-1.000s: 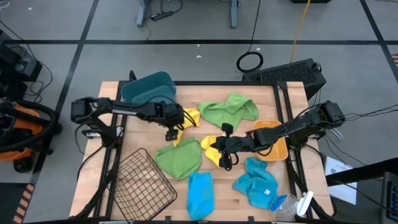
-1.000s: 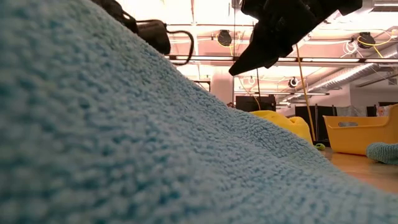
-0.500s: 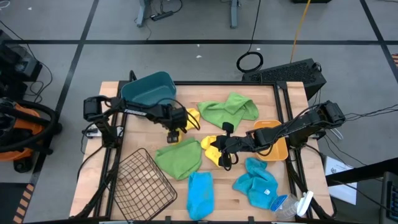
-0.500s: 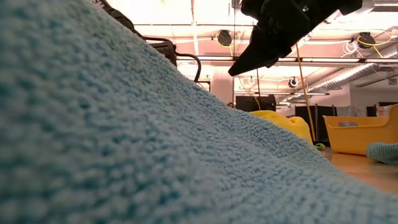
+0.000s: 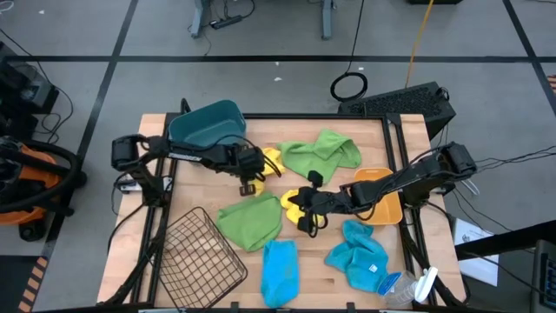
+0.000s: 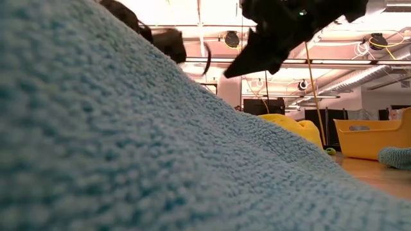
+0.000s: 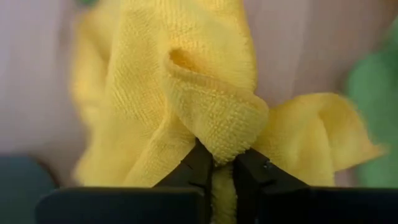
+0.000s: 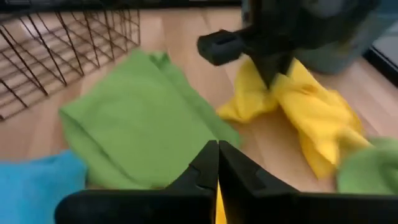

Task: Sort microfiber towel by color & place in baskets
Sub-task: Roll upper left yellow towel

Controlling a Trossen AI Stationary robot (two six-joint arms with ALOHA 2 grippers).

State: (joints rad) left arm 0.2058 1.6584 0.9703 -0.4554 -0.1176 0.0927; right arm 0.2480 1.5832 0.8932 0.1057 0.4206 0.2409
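My left gripper (image 5: pixel 252 178) stands just right of the teal bin (image 5: pixel 207 122) and is shut on one yellow towel (image 7: pixel 186 74). My right gripper (image 5: pixel 301 211) is at the table's middle, shut over the other yellow towel (image 5: pixel 291 202). One green towel (image 5: pixel 320 152) lies at the far middle. A second green towel (image 5: pixel 250 222) lies beside the wire basket (image 5: pixel 198 256). Two blue towels (image 5: pixel 280 269) (image 5: pixel 358 256) lie near the front edge. The orange tub (image 5: pixel 382 198) sits under my right arm. My left gripper pinches a raised fold of the yellow towel (image 7: pixel 219 134) between its two fingers (image 7: pixel 198 168). The fingers come from above, slanting down. The rest of the towel spreads on the table around the fold. My right gripper has nothing between its shut fingers, which point slanting down toward the table's left. The other yellow towel lies on the table below the fingers.
A clear bottle (image 5: pixel 408 287) lies at the near right corner. In the low view a blue towel (image 6: pixel 96 141) fills most of the picture. Bare wood shows between the teal bin and the wire basket.
My left gripper has edged toward the table's right onto the yellow towel beside the teal bin and has taken hold of a fold. My right gripper has turned a little.
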